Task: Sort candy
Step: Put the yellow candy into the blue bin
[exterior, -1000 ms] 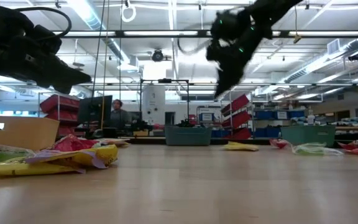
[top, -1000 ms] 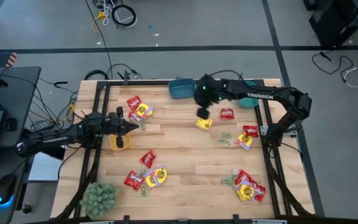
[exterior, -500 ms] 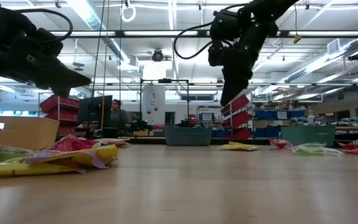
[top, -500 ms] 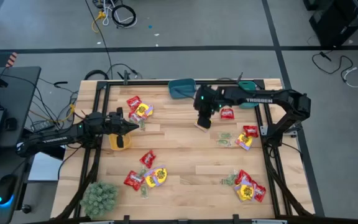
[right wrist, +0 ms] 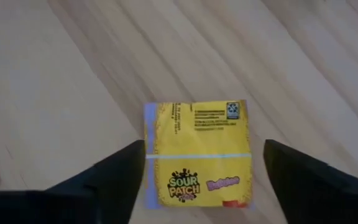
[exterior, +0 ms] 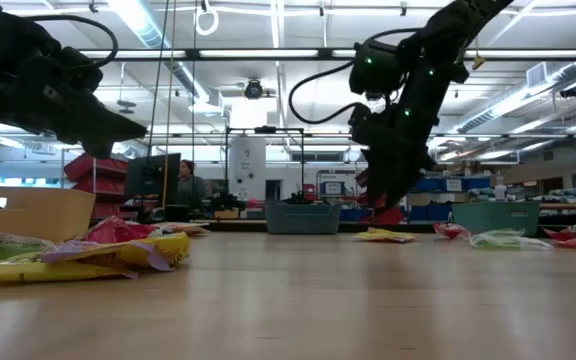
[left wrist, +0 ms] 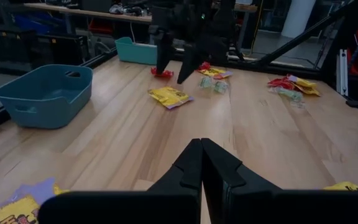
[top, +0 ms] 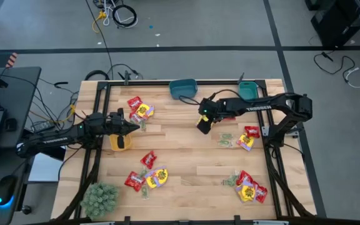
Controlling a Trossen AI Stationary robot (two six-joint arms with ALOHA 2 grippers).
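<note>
At the table's left side the left gripper [top: 132, 127] hangs with fingers pressed together, holding nothing. Mid-table, the right gripper [right wrist: 197, 180] hovers spread wide over a yellow candy packet [right wrist: 197, 154] (flat on the wood, touching neither finger), near the teal bins [top: 182, 88].

Wooden table [top: 180, 150] — scattered candy [top: 147, 179], teal bins [top: 183, 89], plant ball [top: 99, 198]
</note>
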